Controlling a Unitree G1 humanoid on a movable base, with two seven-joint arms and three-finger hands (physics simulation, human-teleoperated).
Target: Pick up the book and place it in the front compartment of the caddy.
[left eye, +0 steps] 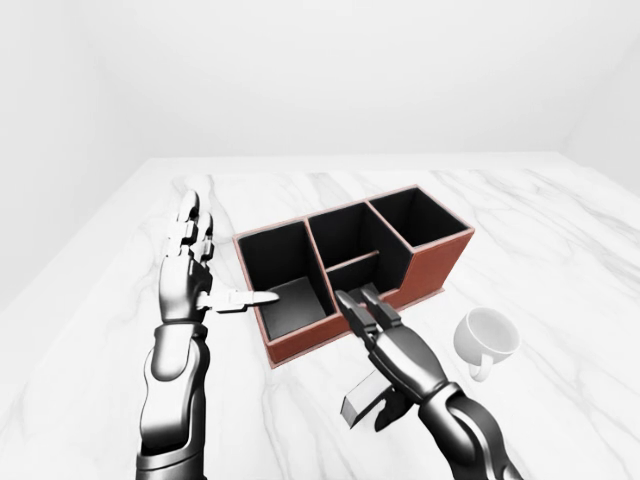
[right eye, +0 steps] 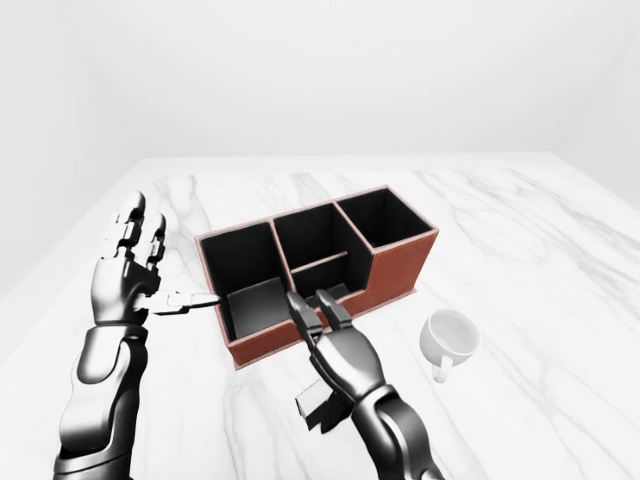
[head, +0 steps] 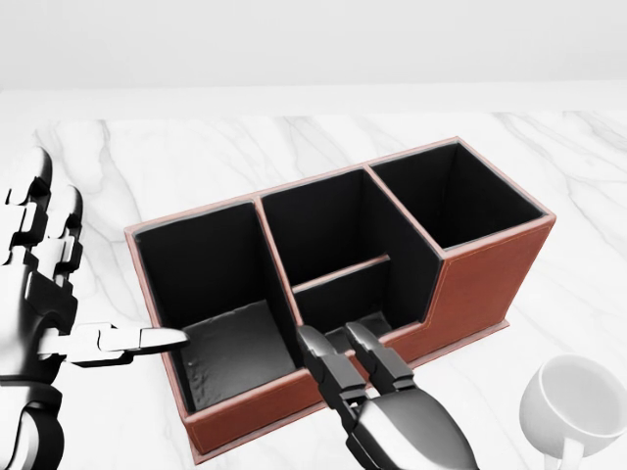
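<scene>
A: Caddy first. Material, shape?

B: Rust-brown leather-look desk caddy (head: 485, 279) with black lining, rectangular, set at a slant across the centre of the head view. Pale stitching runs along the rim. Three bays along its length; the middle bay is split by a low divider into a deeper part and a shallow lower pocket. The right end stands taller, its wall stepping down with a slanted edge.

A: The book?

B: White flat slab with a dark edge, book, lying under the right hand, in front of the caddy. No title or writing that I can read. The shallow pocket holds only a grey patch I cannot identify.

A: Hands?

B: Glossy metallic left hand (head: 44, 294) at the left edge of the head view, fingers spread upright, one digit stretched sideways with its tip at the caddy's left wall. It holds nothing. Glossy metallic right hand (head: 377, 392) at bottom centre, two fingers extended over the caddy's near rim by the shallow pocket, empty as well. In the eye views a third digit hangs below the palm.

A: Surroundings?

B: White marble tabletop with grey veins (left eye: 560, 230), smooth. Plain white ceramic mug (left eye: 486, 335) standing upright at lower right, apart from the caddy, handle toward the bottom edge. No logos anywhere.
</scene>
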